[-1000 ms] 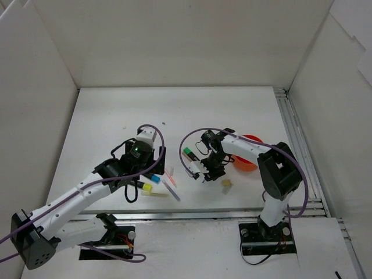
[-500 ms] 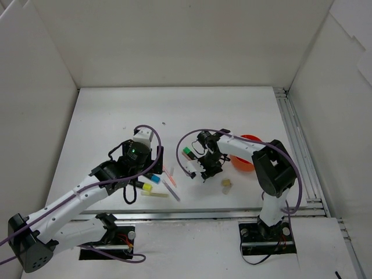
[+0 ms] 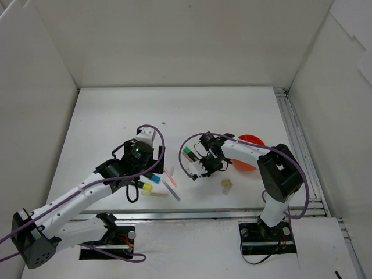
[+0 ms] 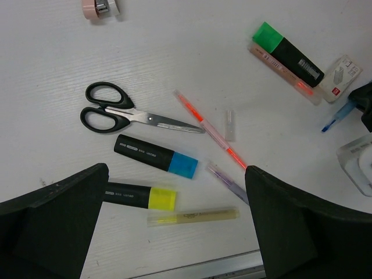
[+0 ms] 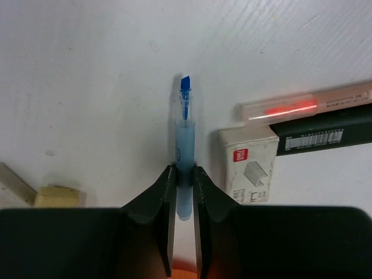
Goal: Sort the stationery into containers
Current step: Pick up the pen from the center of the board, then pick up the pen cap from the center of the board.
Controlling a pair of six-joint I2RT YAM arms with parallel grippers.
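My right gripper (image 5: 183, 172) is shut on a thin blue pen (image 5: 184, 139), low over the table, just left of the orange-red pot (image 3: 251, 141); it also shows in the top view (image 3: 203, 169). My left gripper (image 4: 177, 174) is open and empty above a cluster of stationery: a blue-tipped highlighter (image 4: 156, 160), a yellow-tipped highlighter (image 4: 139, 197), a yellow pen (image 4: 195, 217), an orange pen (image 4: 212, 129) and a grey-purple pen (image 4: 228, 183). A green-tipped highlighter (image 4: 288, 53) lies against a pink pen (image 5: 302, 104). A pinkish clip (image 4: 100, 8) lies farther off.
Black scissors (image 4: 125, 115) lie beside the highlighters. A white staples box (image 5: 251, 165) sits right of the blue pen. A beige eraser (image 3: 226, 183) lies near the front rail (image 3: 232, 212). White walls enclose the table.
Both wrists have shifted only slightly. The right gripper has just closed on the blue pen. The items on the table have not moved.
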